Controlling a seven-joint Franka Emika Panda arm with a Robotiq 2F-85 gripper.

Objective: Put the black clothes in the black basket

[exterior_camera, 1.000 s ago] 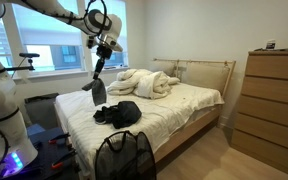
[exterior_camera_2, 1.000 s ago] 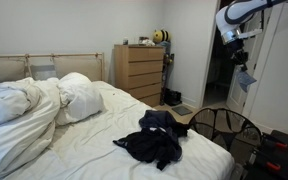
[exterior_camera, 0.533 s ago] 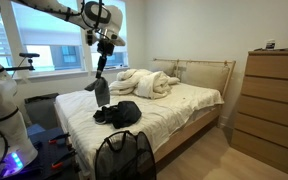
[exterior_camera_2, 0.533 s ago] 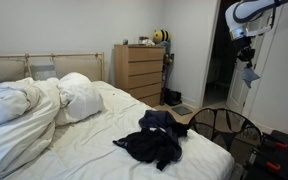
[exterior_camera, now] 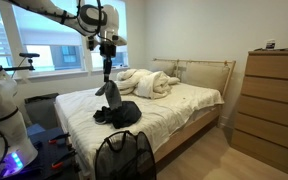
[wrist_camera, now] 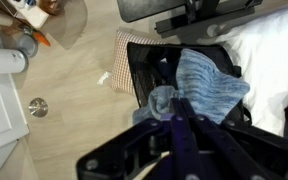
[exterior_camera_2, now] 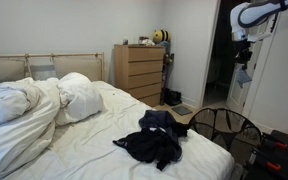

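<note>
My gripper (exterior_camera: 108, 70) is shut on a grey-blue garment (exterior_camera: 111, 90) that hangs from it in the air above the black basket. In the wrist view the shut fingers (wrist_camera: 174, 112) pinch the garment (wrist_camera: 212, 82), and the black wire basket (wrist_camera: 136, 70) lies below it. A pile of black clothes (exterior_camera: 119, 113) lies on the white sheet. The black basket (exterior_camera: 124, 155) stands on the floor at the foot of the bed. In both exterior views I see the pile (exterior_camera_2: 156, 140), the basket (exterior_camera_2: 224, 127), the gripper (exterior_camera_2: 243, 57) and the hanging garment (exterior_camera_2: 243, 76).
The bed (exterior_camera: 189, 100) carries a crumpled white duvet (exterior_camera: 149, 82) near the headboard. A wooden dresser (exterior_camera: 274, 95) stands beside it. A black stand base (wrist_camera: 189, 10) and a round glass table (wrist_camera: 54, 20) are on the floor.
The gripper with the hanging garment has moved a little sideways, staying near the black basket. The pile and basket have not moved.
</note>
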